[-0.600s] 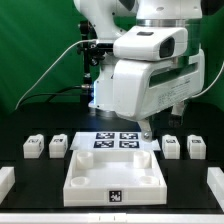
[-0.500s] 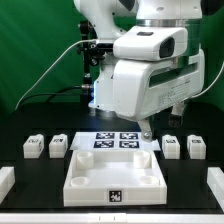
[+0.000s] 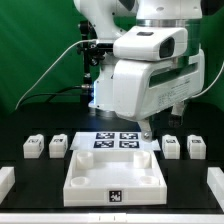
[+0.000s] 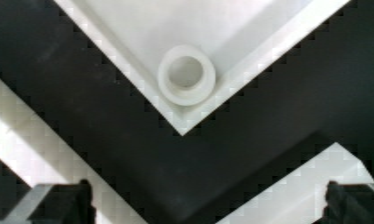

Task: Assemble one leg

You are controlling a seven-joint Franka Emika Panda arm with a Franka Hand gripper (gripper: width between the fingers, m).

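Four small white legs stand on the black table, two at the exterior view's left (image 3: 34,147) (image 3: 58,146) and two at its right (image 3: 171,146) (image 3: 196,147). The large white square tabletop panel (image 3: 113,171) lies front centre. My gripper (image 3: 146,131) hangs over the panel's front right corner, apart from every leg. In the wrist view the gripper (image 4: 205,205) is open and empty, with dark fingertips (image 4: 59,203) at the frame's edge. Below it is a corner of the panel (image 4: 210,25) with a round screw hole (image 4: 184,72). No leg shows in the wrist view.
The marker board (image 3: 116,140) with its tags lies behind the panel. White rim pieces sit at the table's front left (image 3: 5,180) and front right (image 3: 214,180). The arm's bulky white body (image 3: 150,80) fills the middle of the exterior view.
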